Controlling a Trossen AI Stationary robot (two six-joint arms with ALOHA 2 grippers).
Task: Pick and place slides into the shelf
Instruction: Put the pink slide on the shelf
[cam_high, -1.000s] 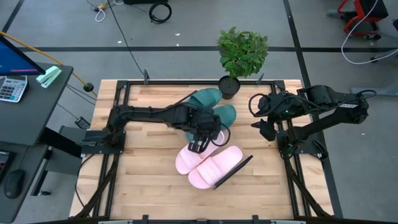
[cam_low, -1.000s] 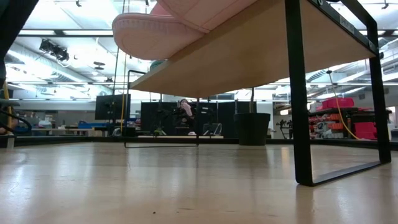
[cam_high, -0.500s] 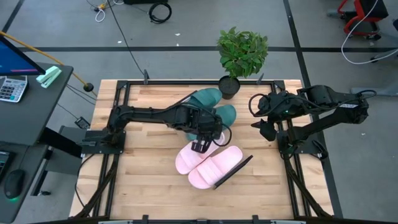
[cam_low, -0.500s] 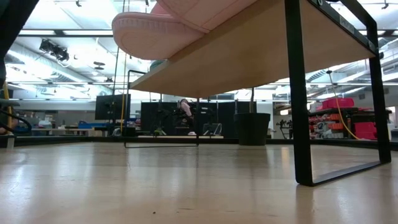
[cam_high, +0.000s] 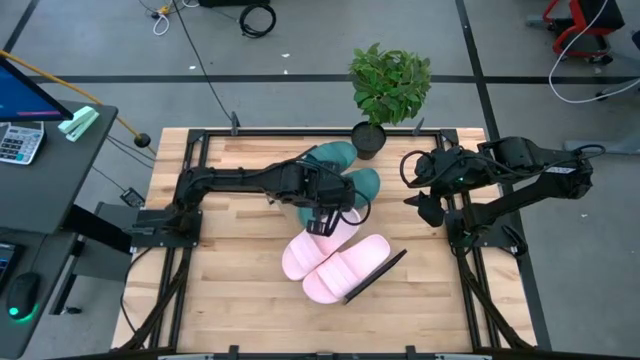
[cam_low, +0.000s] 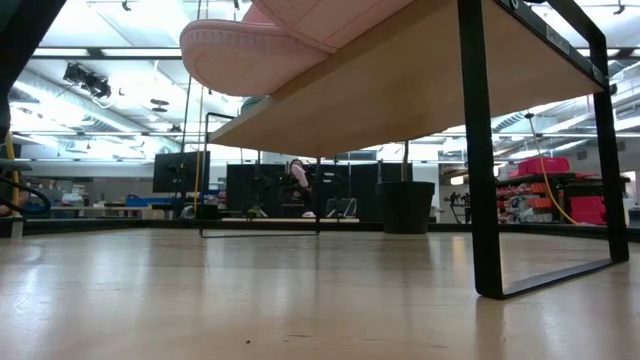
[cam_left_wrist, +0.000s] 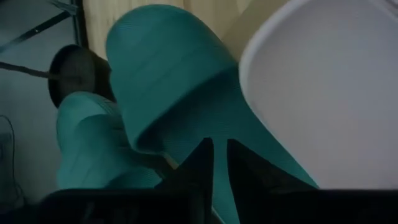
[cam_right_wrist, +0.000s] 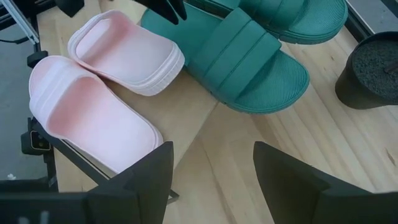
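Two pale pink slides (cam_high: 332, 260) lie sole down, side by side, on the light-wood shelf, whose black end bar (cam_high: 378, 272) shows beside them. In the low view one pink toe (cam_low: 240, 55) juts past the board's edge (cam_low: 400, 90). Two teal slides (cam_high: 350, 175) lie just beyond them, toward the far edge. My left gripper (cam_high: 324, 221) hovers over the near teal slide's heel (cam_left_wrist: 180, 118), next to a pink slide (cam_left_wrist: 323, 93). Its fingers are almost together. My right gripper (cam_right_wrist: 211, 180) waits open at the table's right side (cam_high: 425, 195).
A potted plant (cam_high: 388, 85) stands at the table's far edge, and its black pot (cam_right_wrist: 376, 68) is close to the teal slides' toes. The shelf stands on thin black legs (cam_low: 480, 150). Bare slatted tabletop (cam_high: 230, 280) lies to the left and near side.
My left gripper has moved a short way toward the table's far edge. It has gone from above the pink slide's heel to above the near teal slide. The slides have not moved.
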